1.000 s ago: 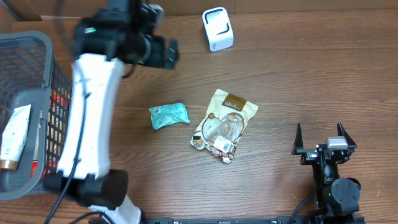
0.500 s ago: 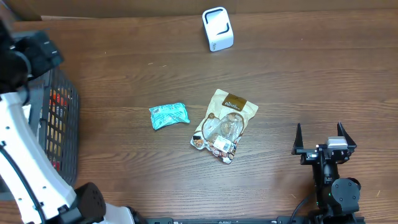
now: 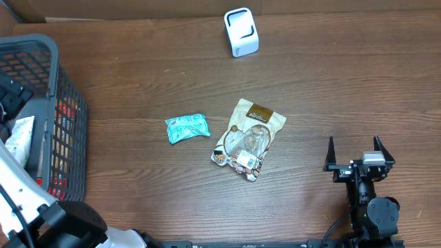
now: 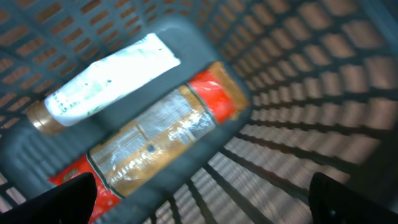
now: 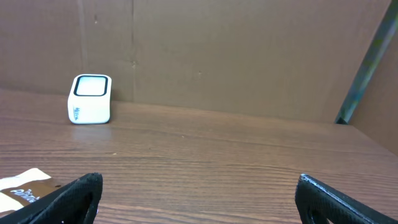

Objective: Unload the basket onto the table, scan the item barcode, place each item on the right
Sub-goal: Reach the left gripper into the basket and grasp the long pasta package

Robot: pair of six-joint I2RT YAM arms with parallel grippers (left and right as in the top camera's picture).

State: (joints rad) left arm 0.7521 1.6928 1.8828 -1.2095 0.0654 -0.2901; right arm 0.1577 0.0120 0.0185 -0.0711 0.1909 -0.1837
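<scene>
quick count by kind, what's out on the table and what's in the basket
white scanner: 1
grey basket: 1
loose pouches: 2, teal packet and brown snack pouch
white tube in basket: 1
red and gold pack in basket: 1
total: 6

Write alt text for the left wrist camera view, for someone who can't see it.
A slightly blurred look down into a grey mesh basket, where a white tube with a gold cap lies next to a red and gold packet. The left pincer is open and empty, its dark fingertips showing at the bottom corners.
</scene>
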